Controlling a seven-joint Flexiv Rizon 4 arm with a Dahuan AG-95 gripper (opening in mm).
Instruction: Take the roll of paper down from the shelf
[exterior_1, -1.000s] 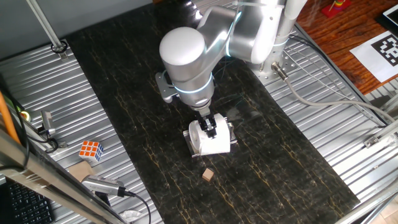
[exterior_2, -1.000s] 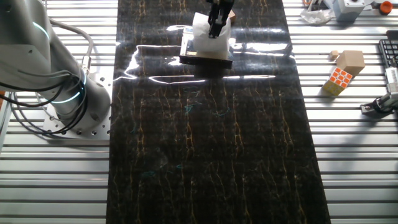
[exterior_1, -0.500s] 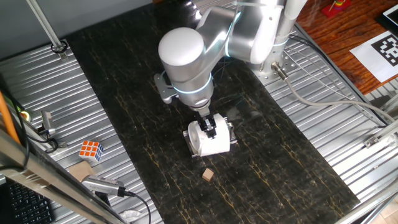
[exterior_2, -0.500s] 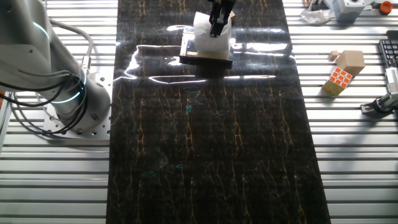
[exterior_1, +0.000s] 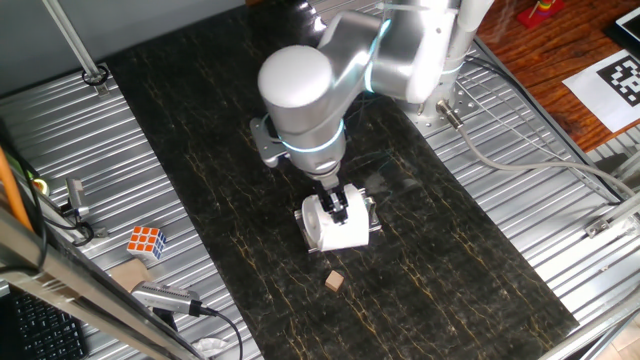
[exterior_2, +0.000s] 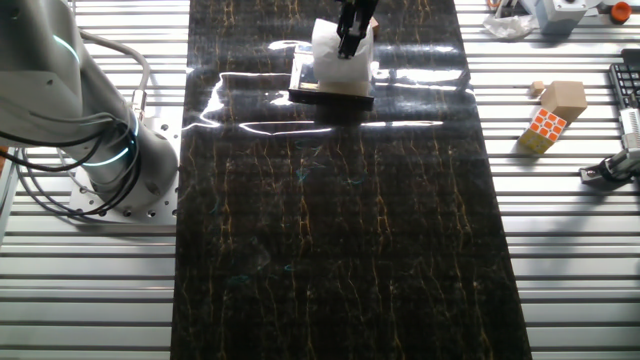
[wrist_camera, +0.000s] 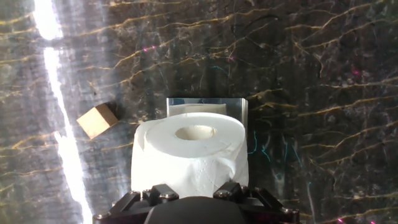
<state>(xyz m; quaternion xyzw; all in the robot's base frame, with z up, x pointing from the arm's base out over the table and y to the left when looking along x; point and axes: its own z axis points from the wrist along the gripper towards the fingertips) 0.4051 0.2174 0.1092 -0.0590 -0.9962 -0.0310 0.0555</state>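
Nothing about the roll of paper (wrist_camera: 189, 158) has shifted since a moment ago, and my arm (exterior_1: 305, 95) has stayed still above it; the roll stands upright on the shelf (wrist_camera: 208, 105), core hole up; my jaws (exterior_1: 338, 205) sit low at its near side, though I cannot tell whether they pinch it; a small wooden cube (wrist_camera: 97, 119) lies just beside on the dark worktop (exterior_2: 340, 230), apart from the shelf; open worktop spreads on the other sides; a puzzle cube (exterior_1: 146, 241) rests well apart on the ribbed metal; my wrist points straight down.

fingers (wrist_camera: 231, 188) plainly visible at the roll of paper (wrist_camera: 189, 155).
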